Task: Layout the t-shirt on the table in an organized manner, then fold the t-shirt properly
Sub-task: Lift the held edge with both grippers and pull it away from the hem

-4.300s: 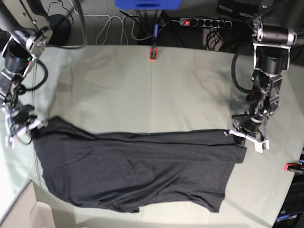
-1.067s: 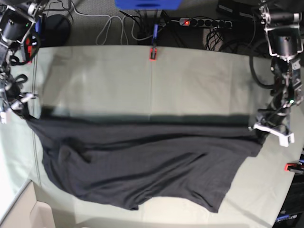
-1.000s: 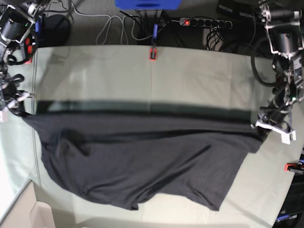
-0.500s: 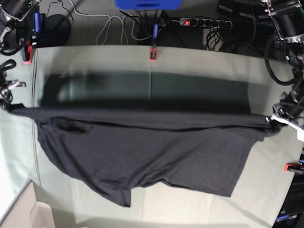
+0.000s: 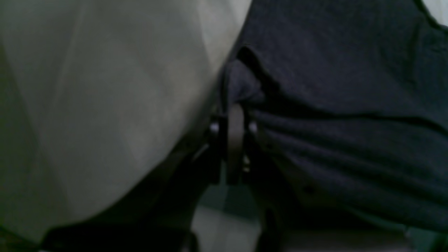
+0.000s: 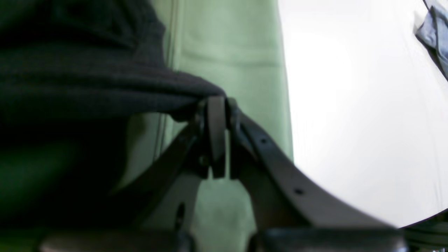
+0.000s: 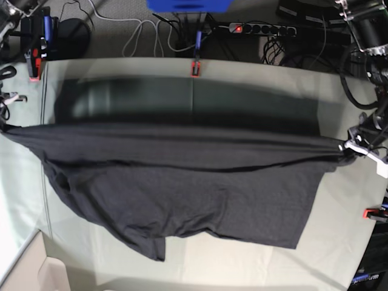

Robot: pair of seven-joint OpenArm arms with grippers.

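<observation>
The dark charcoal t-shirt (image 7: pixel 182 182) is stretched taut across the table (image 7: pixel 242 79), its upper edge lifted in a straight line between both grippers. Its lower part drapes down onto the cloth, and a blurred shadow lies behind it. My left gripper (image 7: pixel 353 147) at the right of the base view is shut on one corner; the left wrist view shows its fingertips (image 5: pixel 233 109) pinching bunched fabric (image 5: pixel 332 87). My right gripper (image 7: pixel 5 125) at the far left edge is shut on the other corner, its fingers (image 6: pixel 216 101) clamping a stretched fold of the shirt (image 6: pixel 87 91).
Red-orange clamps sit at the back middle (image 7: pixel 195 68), back left (image 7: pixel 33 65) and right edge (image 7: pixel 373 213). A power strip (image 7: pixel 260 28) and cables lie behind the table. A pale box (image 7: pixel 27 273) stands at the front left corner.
Both grippers have risen and moved apart toward the table's sides, pulling the shirt's upper edge higher and tight. The lower hem has slid back with it.
</observation>
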